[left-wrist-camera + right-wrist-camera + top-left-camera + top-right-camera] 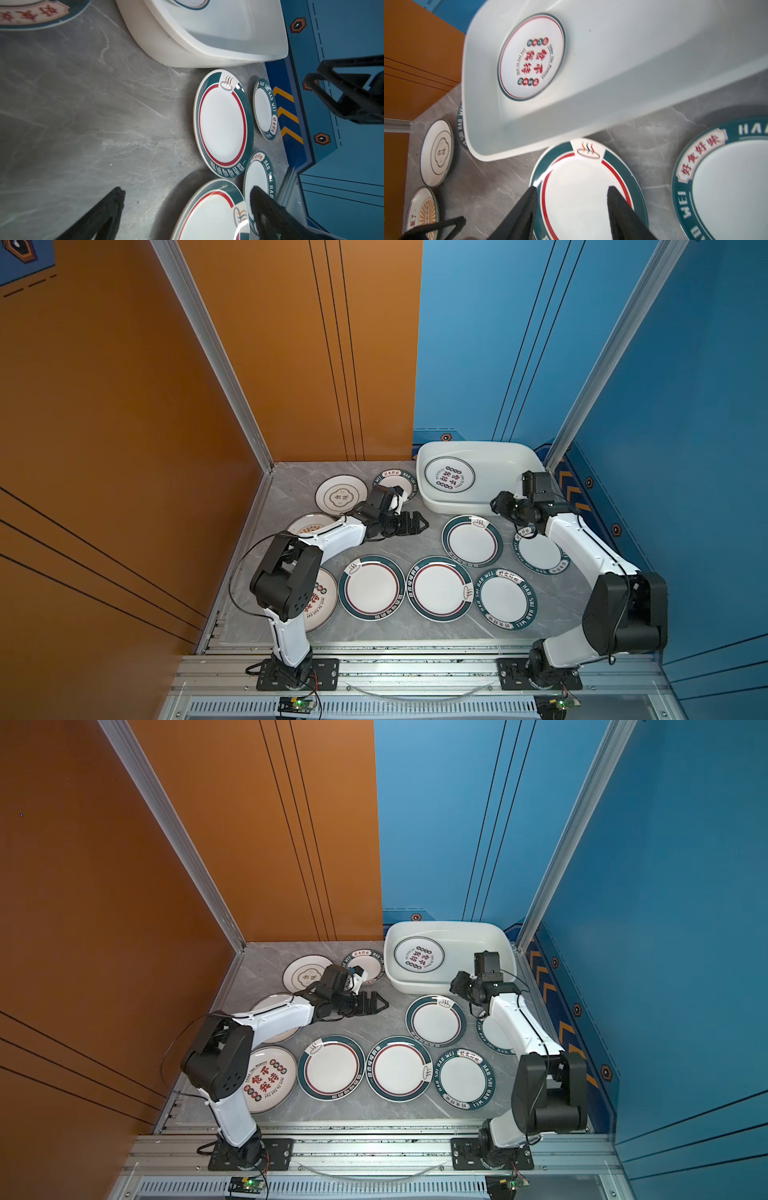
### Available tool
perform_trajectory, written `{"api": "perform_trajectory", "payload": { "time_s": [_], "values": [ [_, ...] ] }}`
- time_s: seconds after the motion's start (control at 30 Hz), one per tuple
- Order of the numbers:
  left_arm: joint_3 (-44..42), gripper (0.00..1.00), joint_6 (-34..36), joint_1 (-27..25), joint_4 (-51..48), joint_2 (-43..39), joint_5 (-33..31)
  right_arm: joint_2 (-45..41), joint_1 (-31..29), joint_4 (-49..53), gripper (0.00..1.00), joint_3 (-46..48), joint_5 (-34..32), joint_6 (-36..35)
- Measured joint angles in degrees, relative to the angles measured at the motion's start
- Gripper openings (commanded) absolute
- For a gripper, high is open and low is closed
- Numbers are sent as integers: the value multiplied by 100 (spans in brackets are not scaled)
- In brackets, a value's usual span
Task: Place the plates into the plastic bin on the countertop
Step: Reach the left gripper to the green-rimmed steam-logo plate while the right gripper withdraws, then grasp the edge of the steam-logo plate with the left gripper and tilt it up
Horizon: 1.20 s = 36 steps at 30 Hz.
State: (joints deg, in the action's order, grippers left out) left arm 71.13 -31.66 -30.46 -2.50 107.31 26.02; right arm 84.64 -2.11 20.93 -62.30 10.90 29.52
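My right tool (pixel 571 189), apart and empty, hangs over the red-lined plate (pixel 577 172) beside the bin (pixel 623 91); my left tool (pixel 187 189), wide apart, is farther off

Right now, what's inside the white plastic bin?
One plate, cream with red and green Chinese characters, lies flat at the left end of the plastic bin. The rest of the floor looks bare, though the right arm's wrist covers its near right corner.

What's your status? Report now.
Left end effector open, empty. Right end effector open, over red-lined plate. One plate in plastic bin, nine on countertop. Nothing obstructing.
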Motion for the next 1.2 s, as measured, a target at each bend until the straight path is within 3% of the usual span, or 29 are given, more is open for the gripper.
{"api": "perform_trajectory", "payload": {
  "time_s": [0.4, 0.77, 1.2],
  "values": [
    [1062, 88, 83, -365, -317, 1373, -422, -955, 358, -238, 58, 894, 354, -15],
    [1604, 72, 105, -514, -280, 1814, -505, -953, 632, -527, 58, 1165, 730, -9],
    [1773, 60, 9, -734, -103, 2022, -501, -859, 837, -704, 58, 1342, 903, -11]
  ]
}}
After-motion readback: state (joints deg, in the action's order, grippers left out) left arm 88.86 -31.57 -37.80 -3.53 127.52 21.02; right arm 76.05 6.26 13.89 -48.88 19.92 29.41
